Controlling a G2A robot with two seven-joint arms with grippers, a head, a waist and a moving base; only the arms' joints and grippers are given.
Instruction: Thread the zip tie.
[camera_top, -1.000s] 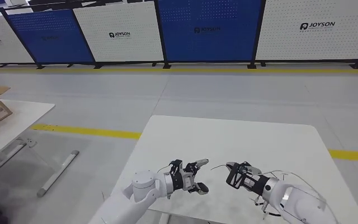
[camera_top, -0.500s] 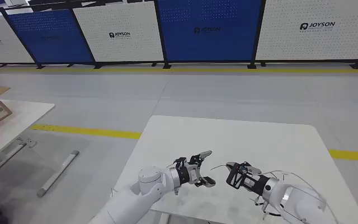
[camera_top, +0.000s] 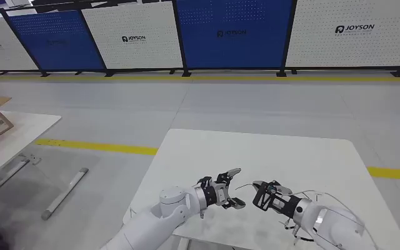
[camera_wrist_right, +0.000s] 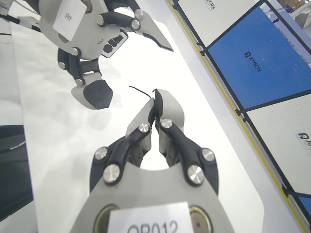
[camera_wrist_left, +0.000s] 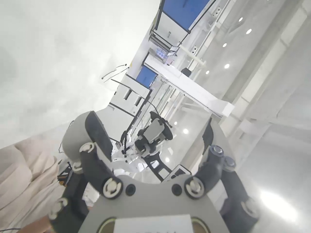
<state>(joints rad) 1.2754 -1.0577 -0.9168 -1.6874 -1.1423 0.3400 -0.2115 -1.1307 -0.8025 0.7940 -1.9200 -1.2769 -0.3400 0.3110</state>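
Right claw (camera_wrist_right: 153, 98): I had it pinched tight on the zip tie (camera_wrist_right: 139, 90), with a short black tail curving out past my fingertips. My left claw (camera_wrist_right: 132, 72) faced it, fingers spread wide, just beside the tail's free end and apart from it. I held both claws close together over the near part of the white table (camera_top: 281, 150). Beyond the table's far edge lay grey floor with a yellow line (camera_top: 94, 146), then a row of blue and white pegboard panels (camera_top: 234, 34).
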